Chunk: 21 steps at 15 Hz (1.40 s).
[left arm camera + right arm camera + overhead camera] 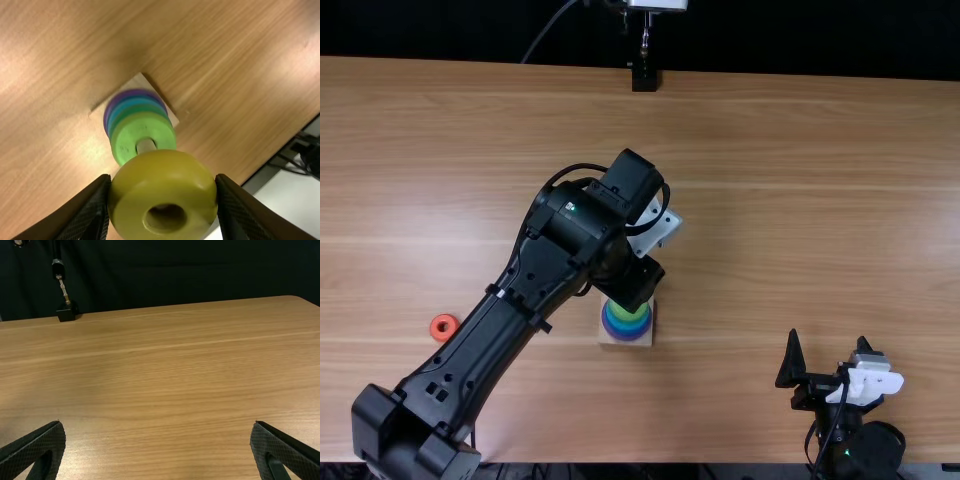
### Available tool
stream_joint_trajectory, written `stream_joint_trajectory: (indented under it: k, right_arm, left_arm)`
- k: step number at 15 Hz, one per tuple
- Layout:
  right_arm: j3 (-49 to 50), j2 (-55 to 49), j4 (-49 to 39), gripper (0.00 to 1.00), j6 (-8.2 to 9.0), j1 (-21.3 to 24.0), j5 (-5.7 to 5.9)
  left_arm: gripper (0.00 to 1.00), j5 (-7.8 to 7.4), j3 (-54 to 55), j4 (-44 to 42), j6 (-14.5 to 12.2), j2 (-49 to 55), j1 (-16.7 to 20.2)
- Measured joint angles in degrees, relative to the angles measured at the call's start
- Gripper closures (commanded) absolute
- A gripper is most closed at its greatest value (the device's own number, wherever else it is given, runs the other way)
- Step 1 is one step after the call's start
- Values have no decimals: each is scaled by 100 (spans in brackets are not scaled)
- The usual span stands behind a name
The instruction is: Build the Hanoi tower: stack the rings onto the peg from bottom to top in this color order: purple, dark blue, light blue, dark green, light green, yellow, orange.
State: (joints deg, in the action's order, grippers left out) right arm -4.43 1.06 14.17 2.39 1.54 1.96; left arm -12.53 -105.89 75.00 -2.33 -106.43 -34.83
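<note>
Over the tower in the top view is my left gripper (pixel 632 285), its fingers hidden by the arm. The left wrist view has my left gripper (pixel 163 200) shut on the yellow ring (pixel 150 172), held above the peg (pixel 145 145). On the wooden base (pixel 141 80) lie the purple, blue and green rings, with the light green ring (pixel 131 132) uppermost. The orange ring (pixel 444 327) rests on the table beside the left arm. My right gripper (pixel 828 350) stands open at the near right; in the right wrist view my right gripper (pixel 158 432) has nothing between its fingers.
The left arm spans from the near left corner to the middle of the table (pixel 770 200). A black stand (pixel 645 78) is at the far edge. Cables and a pale surface (pixel 295 200) lie beyond the table edge in the left wrist view.
</note>
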Motion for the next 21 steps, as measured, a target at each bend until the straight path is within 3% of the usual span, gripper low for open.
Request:
stream_joint_trajectory:
  k: [3, 4, 5, 6, 11, 14, 18, 21]
  right_arm:
    - [0, 0, -4, 0, -2, 0, 0]
    - [0, 0, -4, 0, 0, 0, 2]
    - [0, 0, -7, 0, 0, 0, 2]
    - [0, 0, -4, 0, -2, 0, 0]
    - [0, 0, -7, 0, 0, 0, 0]
    - [0, 0, -4, 0, 2, 0, 2]
    - [0, 0, -2, 0, 0, 2, 2]
    - [0, 0, -4, 0, 2, 0, 2]
  left_arm:
    - [100, -7, 107, -330, 2, -13, 0]
    - [75, -13, 107, -332, 2, -13, 0]
    - [32, -9, 107, -337, -2, -13, 0]
    - [0, -7, 107, -334, -2, -11, -2]
    - [0, 164, 107, -308, 0, -13, 0]
    - [0, 179, 107, -446, 2, -13, 170]
    - [0, 184, 107, -1523, 22, 391, 984]
    - [0, 190, 107, -1491, 24, 1008, 1622]
